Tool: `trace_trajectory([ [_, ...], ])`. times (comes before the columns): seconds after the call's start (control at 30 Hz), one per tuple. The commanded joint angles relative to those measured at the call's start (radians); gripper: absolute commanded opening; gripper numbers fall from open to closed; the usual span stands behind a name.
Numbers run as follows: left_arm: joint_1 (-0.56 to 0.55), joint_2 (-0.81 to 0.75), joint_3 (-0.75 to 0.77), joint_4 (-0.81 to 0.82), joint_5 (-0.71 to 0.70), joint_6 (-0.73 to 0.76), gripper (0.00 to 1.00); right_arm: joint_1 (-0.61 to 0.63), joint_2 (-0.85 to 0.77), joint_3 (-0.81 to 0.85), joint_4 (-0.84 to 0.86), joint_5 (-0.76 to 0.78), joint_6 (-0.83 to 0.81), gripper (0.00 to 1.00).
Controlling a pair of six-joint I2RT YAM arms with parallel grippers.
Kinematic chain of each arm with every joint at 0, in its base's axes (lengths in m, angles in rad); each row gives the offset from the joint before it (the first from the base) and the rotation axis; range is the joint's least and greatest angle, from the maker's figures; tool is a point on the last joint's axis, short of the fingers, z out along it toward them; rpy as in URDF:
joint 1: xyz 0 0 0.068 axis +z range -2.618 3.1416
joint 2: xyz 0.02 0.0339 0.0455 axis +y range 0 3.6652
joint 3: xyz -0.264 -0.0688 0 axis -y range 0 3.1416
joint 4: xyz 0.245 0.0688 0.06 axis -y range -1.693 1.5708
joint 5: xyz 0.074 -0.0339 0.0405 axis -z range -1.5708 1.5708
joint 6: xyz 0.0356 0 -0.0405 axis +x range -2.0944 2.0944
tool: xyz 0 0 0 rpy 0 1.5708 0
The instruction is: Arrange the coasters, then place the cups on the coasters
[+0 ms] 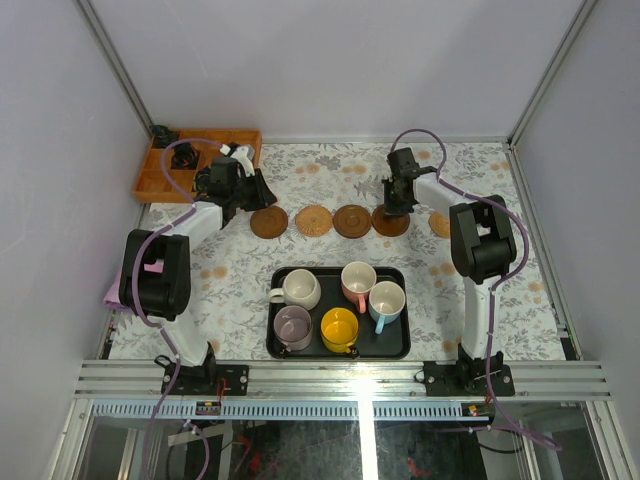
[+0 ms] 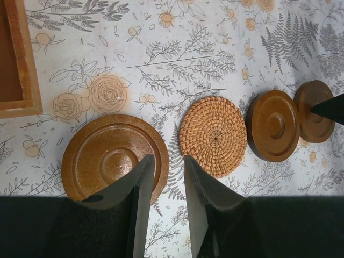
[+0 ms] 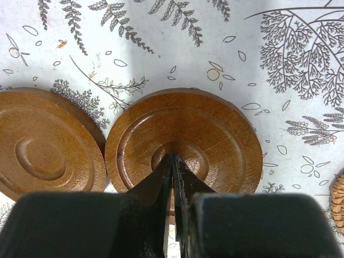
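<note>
The right end effector (image 3: 173, 157) is clenched, jaws pressed together with nothing between them, and its tip sits over the centre dimple of the fourth coaster (image 3: 180, 141) in the row, counted from the left. Whether it presses on the wood I cannot tell. That disc lies just beside the third coaster (image 3: 45, 142), almost touching it, while a woven coaster (image 3: 337, 194) lies apart at the right end. The step looks like evening out the row. A good nudge would bear lightly straight down on the dimple and slide the disc slowly rightward, so it neither tips nor rides over its neighbour, stopping where the gaps match. The left end effector (image 2: 167, 161) is released, jaws a little apart and empty, over the right edge of the leftmost coaster (image 2: 110, 164). The cups (image 1: 339, 328) stand in the black tray (image 1: 390, 342) nearer the arms. The desk (image 1: 235, 270) wears a flowered cloth (image 1: 330, 165) that might wrinkle under a dragged disc. Pale panel walls (image 1: 340, 60) enclose it, with an orange wooden box (image 1: 150, 185) in the far left corner.
</note>
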Motion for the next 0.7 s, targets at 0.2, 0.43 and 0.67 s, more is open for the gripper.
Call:
trace_trajectory([
  [0.2,0.009,0.015,-0.021,0.111,0.084,-0.019,0.29,0.004,-0.02,-0.026,-0.1,0.153,0.029,0.06],
  [0.43,0.004,0.032,-0.006,0.125,0.111,-0.032,0.29,-0.001,-0.023,-0.031,-0.114,0.187,0.043,0.06],
  [0.67,-0.008,0.044,0.004,0.125,0.122,-0.032,0.28,-0.008,-0.029,-0.03,-0.114,0.196,0.051,0.06],
])
